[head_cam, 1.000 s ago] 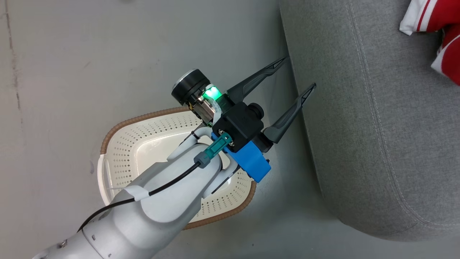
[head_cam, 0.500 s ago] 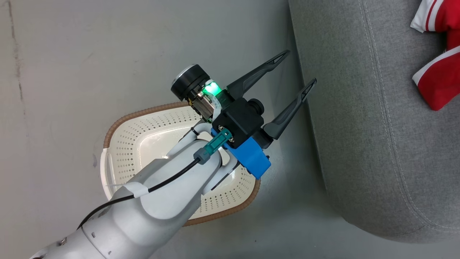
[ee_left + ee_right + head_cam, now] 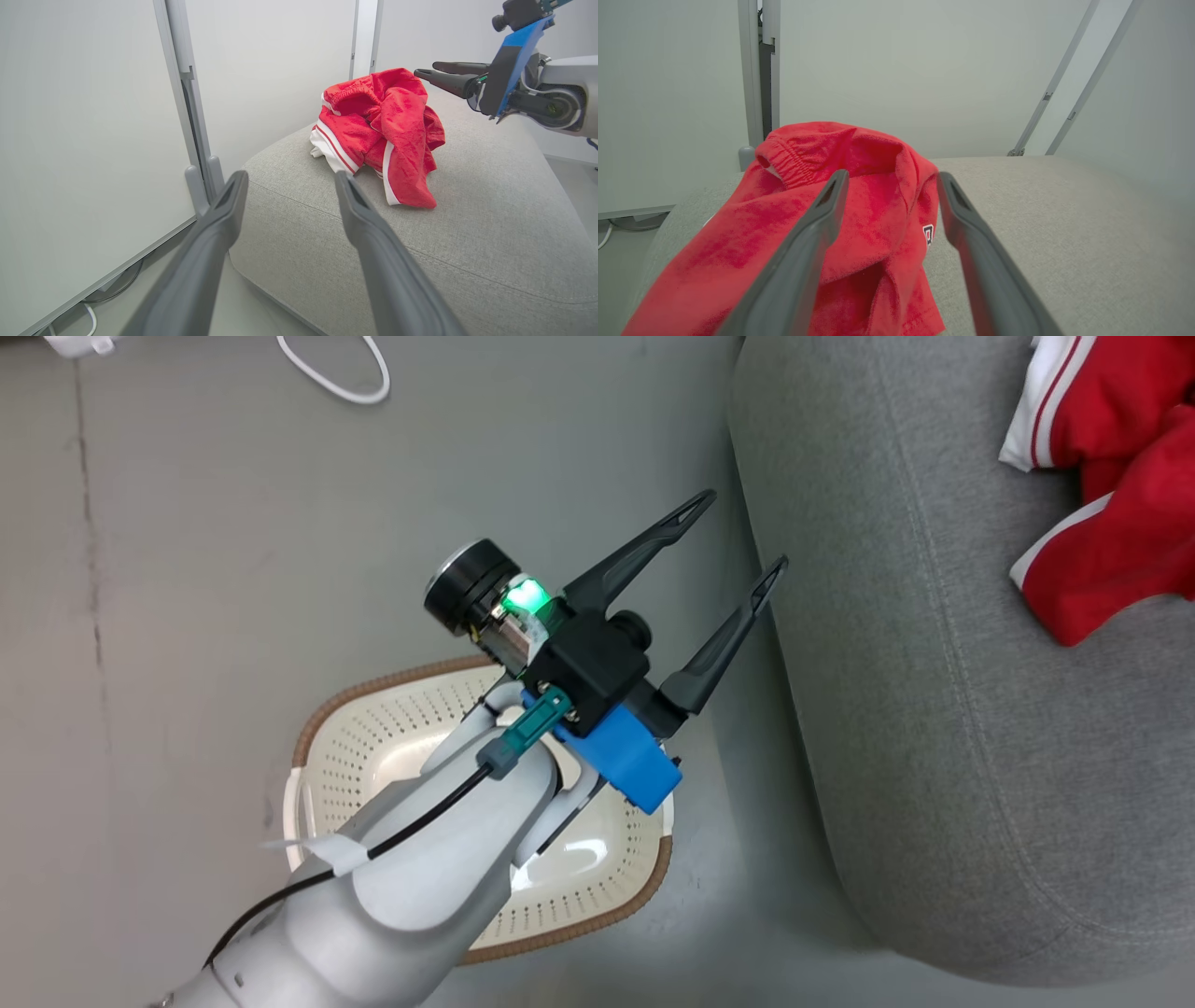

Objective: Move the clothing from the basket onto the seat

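Observation:
The red clothing (image 3: 1102, 476) with white trim lies in a heap on the grey seat (image 3: 934, 663), also seen as clothing (image 3: 383, 126) and clothing (image 3: 859, 196). My right gripper (image 3: 892, 179) is open just above the heap, holding nothing; the right gripper (image 3: 427, 70) also shows beside it. The cream basket (image 3: 373, 686) with its brown rim stands on the floor left of the seat, partly hidden by my left forearm. Above the basket's far edge, my left gripper (image 3: 742, 532) is open and free, pointing at the seat's side; the left gripper (image 3: 292, 179) also shows.
A white cable (image 3: 336, 373) loops on the grey floor at the upper left. White wall panels with a grey metal post (image 3: 187, 93) stand close behind the seat. The seat's rounded front corner (image 3: 934, 933) bulges toward the basket.
The head camera has shifted, bringing more of the red clothing on the seat into view. My left gripper stays open above the basket.

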Tool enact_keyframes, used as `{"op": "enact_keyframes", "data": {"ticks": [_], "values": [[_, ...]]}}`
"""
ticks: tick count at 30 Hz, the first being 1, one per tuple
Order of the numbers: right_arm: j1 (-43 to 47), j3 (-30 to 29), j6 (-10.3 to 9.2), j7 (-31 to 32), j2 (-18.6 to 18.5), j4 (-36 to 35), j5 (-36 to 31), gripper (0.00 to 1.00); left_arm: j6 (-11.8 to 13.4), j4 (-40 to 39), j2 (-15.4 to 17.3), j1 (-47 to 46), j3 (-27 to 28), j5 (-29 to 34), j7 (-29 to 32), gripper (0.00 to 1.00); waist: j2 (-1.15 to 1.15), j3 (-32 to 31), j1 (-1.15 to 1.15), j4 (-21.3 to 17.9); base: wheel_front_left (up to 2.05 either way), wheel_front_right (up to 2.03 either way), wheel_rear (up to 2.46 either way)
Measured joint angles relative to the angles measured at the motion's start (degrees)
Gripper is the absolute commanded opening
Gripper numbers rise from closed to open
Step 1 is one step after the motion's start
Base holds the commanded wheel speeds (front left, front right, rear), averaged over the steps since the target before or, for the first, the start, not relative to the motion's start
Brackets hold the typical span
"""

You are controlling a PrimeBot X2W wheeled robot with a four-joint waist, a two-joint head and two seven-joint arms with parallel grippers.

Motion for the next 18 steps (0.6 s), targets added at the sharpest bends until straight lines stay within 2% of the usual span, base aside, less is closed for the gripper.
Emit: {"op": "enact_keyframes", "data": {"ticks": [9, 18], "values": [[10.49, 8.86, 0.0, -0.01, 4.23, -14.38, 1.21, 1.0, 1.45, -1.27, 1.44, 8.0, 5.57, -0.45, -0.01, 1.0, 0.0, -8.23, -0.01, 0.89, 0.0, 0.0, 0.0], [16.41, 16.33, 0.0, -0.01, 8.35, -18.91, 3.56, 1.0, 2.55, -2.36, 2.97, 16.02, 13.73, -0.82, -0.02, 1.0, 0.0, -15.54, -0.01, 4.96, 0.0, 0.0, 0.0]]}}
